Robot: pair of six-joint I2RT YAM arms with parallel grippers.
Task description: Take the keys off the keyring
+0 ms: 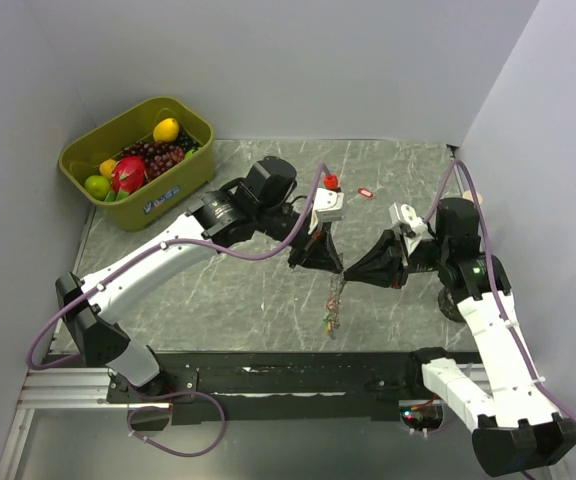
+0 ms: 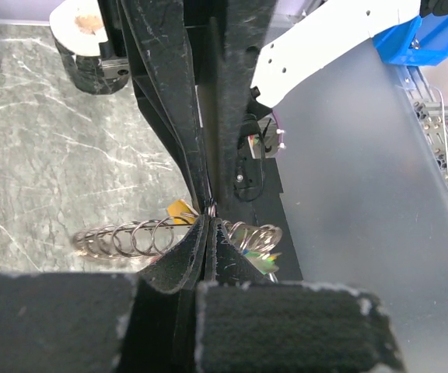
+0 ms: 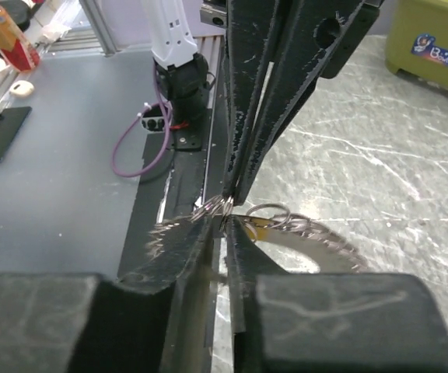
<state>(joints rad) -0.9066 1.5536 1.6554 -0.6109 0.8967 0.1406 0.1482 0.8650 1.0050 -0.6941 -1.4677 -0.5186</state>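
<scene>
The silvery looped metal chain keyring [image 1: 335, 298] hangs limp over the grey marbled desk [image 1: 218, 295], tiny coloured plastic keys [image 1: 329, 322] dangling low. It looks light and slippery, so we would pinch beside a key. Our left end effector [image 1: 334, 268] clenches its top; the right end effector [image 1: 348, 274] is closing on it too.

Keyring: silvery coiled metal keyring [image 2: 131, 237], bright, glossy wire;
Gripper: left gripper [image 2: 208, 225], black fingers matt, rough, grainy;
Table: grey marble-patterned tabletop [image 1: 218, 290], smooth, faint sheen;
Bin: olive-green plastic tub [image 1: 183, 185], smooth, slightly glossy
</scene>
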